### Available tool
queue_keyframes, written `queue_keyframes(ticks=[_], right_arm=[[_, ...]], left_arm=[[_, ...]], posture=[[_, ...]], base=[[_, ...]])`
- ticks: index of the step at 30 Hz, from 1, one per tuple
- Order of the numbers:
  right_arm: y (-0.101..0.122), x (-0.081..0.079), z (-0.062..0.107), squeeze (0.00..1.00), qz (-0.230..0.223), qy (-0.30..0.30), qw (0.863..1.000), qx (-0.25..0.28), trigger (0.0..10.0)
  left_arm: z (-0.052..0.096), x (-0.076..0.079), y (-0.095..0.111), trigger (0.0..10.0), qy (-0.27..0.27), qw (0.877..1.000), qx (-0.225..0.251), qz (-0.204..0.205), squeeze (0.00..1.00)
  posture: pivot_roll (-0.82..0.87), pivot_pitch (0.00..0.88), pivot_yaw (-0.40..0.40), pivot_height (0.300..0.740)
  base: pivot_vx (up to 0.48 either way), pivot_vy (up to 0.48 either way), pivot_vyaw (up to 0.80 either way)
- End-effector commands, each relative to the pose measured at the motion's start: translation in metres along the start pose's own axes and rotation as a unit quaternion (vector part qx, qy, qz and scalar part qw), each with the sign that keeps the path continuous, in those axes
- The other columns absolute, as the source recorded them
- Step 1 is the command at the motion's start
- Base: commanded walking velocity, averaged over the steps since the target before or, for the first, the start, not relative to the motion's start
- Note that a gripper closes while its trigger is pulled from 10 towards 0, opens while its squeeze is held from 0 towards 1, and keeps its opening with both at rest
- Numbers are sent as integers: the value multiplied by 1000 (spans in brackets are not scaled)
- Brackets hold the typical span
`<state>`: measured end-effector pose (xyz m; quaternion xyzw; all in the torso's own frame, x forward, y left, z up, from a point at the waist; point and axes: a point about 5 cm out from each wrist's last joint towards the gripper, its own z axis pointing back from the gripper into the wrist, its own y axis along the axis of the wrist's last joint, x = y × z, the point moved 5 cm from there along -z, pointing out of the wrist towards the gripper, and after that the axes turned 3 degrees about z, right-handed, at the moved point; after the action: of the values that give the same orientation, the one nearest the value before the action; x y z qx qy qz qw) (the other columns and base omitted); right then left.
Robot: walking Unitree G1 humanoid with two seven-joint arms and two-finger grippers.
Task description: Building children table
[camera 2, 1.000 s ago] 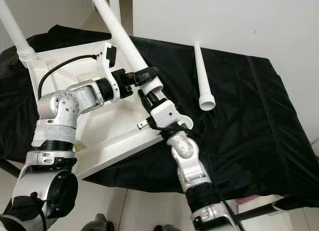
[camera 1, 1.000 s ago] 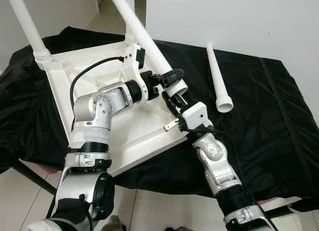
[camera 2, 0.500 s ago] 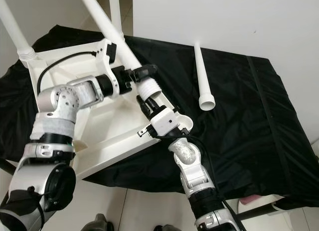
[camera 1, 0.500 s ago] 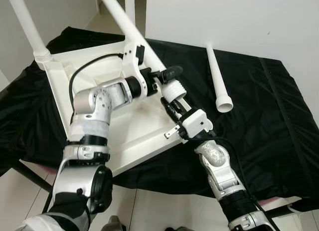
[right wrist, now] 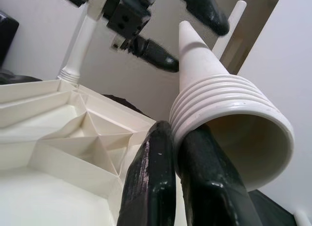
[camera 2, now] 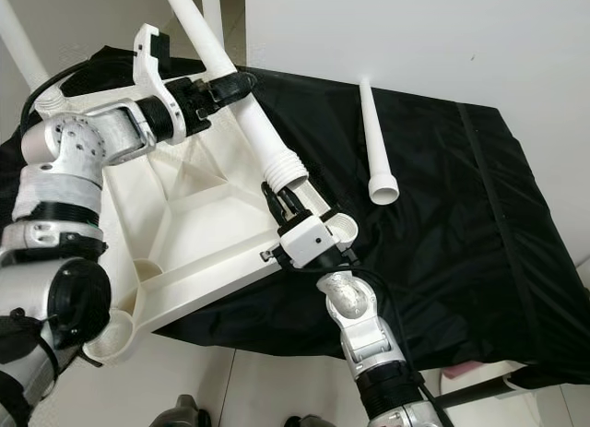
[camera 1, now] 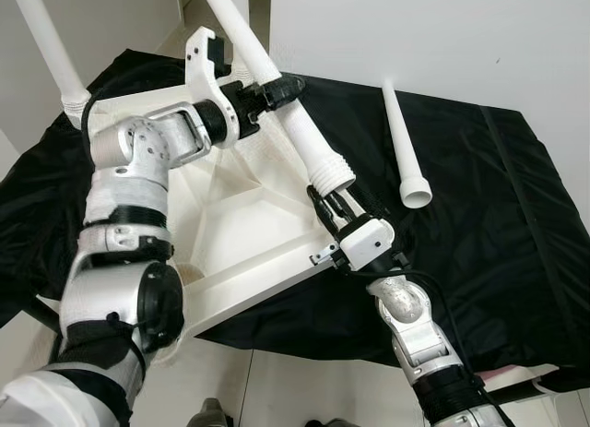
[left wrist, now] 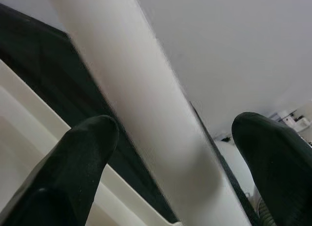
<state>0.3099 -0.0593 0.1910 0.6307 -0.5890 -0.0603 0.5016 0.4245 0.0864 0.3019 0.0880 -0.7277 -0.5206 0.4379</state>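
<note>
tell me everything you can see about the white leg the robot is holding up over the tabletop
The white table leg is a long, smooth plastic-looking tube that widens to a ribbed, hollow open end. It slants above the corner of the upturned white tabletop, not yet seated. The left claw straddles its shaft partway up, fingers spread either side. The right claw sits at the ribbed end, its fingers close together against the collar.
</note>
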Motion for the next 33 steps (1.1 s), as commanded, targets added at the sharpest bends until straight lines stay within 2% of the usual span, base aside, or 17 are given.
queue_keyframes(ticks=[1,10,12,17,18,19,20,25,28,33], right_arm=[[6,4,1,0,10,-6,1000,16,10000],[13,-1,0,0,39,20,998,39,10000],[16,-6,1,0,53,34,997,47,10000],[16,-8,3,0,59,37,996,47,10000],[15,-9,4,0,62,39,996,45,10000],[14,-9,5,0,62,37,997,42,10000],[13,-9,5,0,62,39,996,41,10000],[13,-11,6,0,68,42,996,43,10000],[12,-12,7,0,73,42,995,45,10000],[12,-11,6,0,77,36,995,48,10000]], left_arm=[[-2,2,0,10000,-2,1000,-4,1,0],[-17,7,0,10000,-5,1000,-19,8,0],[-21,5,0,10000,4,1000,-23,9,0],[-22,0,1,10000,19,999,-23,11,0],[-22,-3,5,9490,28,999,-16,14,0],[-21,-6,9,5608,38,999,-7,21,0],[-19,-10,15,0,50,998,6,25,0],[-17,-15,21,0,62,997,21,29,0],[-13,-23,29,0,78,994,40,69,0],[-12,-26,30,0,85,991,47,89,0]], posture=[[128,65,-39,740],[123,70,-33,740],[123,69,-31,740],[124,68,-30,740],[124,66,-30,740],[124,67,-29,740],[126,64,-29,740],[127,63,-29,740],[131,56,-28,740],[132,53,-29,740]], base=[[0,0,0],[0,0,0],[0,0,0],[0,0,0],[0,0,0],[0,0,0],[0,0,0],[0,0,0],[0,0,0],[0,0,0]])
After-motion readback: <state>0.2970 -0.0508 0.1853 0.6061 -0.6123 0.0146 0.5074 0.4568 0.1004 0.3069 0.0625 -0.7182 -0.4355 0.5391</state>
